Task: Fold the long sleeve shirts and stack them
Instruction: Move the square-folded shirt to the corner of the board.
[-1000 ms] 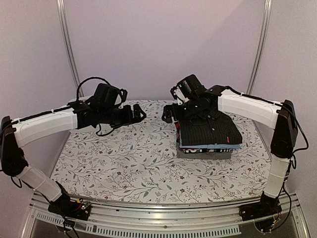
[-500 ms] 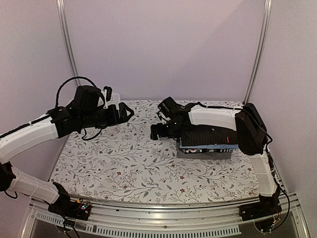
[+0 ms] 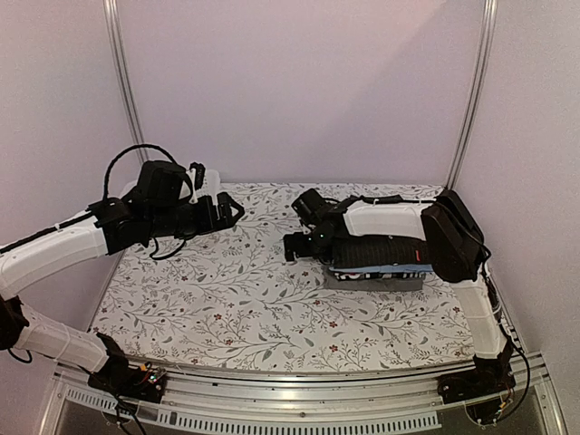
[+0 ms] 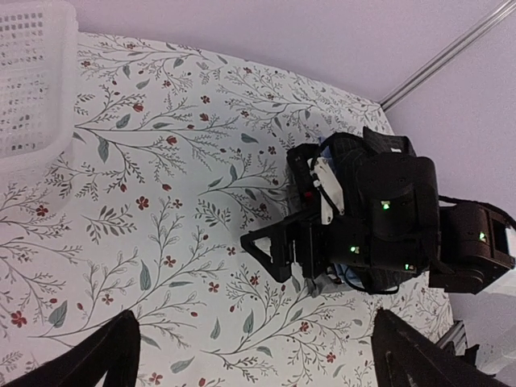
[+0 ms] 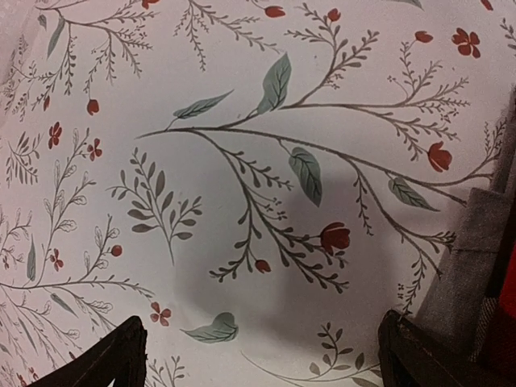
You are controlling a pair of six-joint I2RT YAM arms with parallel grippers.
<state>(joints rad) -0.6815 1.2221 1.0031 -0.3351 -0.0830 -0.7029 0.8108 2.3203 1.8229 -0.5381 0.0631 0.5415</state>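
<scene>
While folded long sleeve shirts [image 3: 381, 250] lie stacked on bench [image 3: 227, 290] right side, black one topmost, right pincer [image 3: 292, 246] hangs just left of stack, jaws spread, empty. Well apart to left, left pincer [image 3: 234, 210] likewise spread, empty.

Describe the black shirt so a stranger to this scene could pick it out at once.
On the floral table, look to the right half, where a stack of folded clothes sits beneath the right arm. The black shirt is the stack's top layer: dark with fine pale stripes, above a thin light blue layer and a grey layer at the bottom.
</scene>
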